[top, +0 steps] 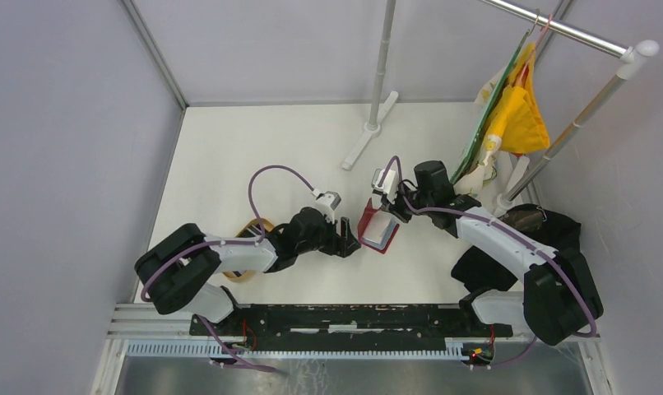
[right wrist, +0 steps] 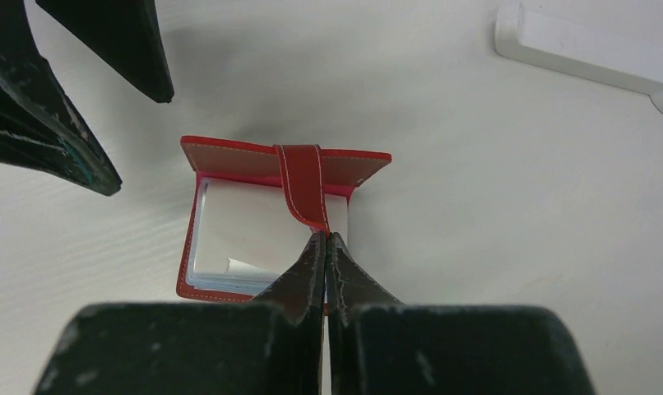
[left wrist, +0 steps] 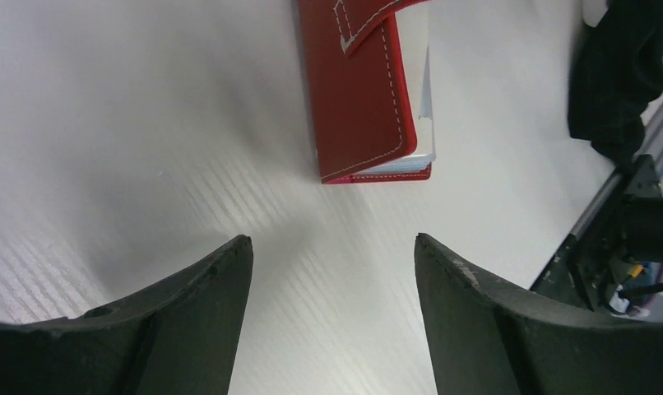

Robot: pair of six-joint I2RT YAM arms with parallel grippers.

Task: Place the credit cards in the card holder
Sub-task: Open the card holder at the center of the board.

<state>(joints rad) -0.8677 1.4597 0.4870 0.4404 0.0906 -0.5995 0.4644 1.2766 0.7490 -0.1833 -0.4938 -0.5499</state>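
Note:
The red card holder (top: 376, 230) stands open on the white table between both arms. My right gripper (right wrist: 324, 237) is shut on the end of its red snap tab (right wrist: 305, 185), at the holder's (right wrist: 229, 160) far edge. Inside the holder a pale credit card (right wrist: 246, 222) shows over the grey-blue pocket edges. My left gripper (left wrist: 331, 239) is open with only bare table between its fingers, a little short of the holder's (left wrist: 357, 99) closed red side. In the right wrist view the left gripper's dark fingers (right wrist: 57, 107) hang just left of the holder. Other credit cards are out of view.
A tan wooden tray (top: 248, 276) lies partly under the left arm. A white stand base (top: 368, 136) sits at the back. Hangers with yellow cloth (top: 521, 115) hang at the right. Black cloth (top: 550, 226) lies by the right arm.

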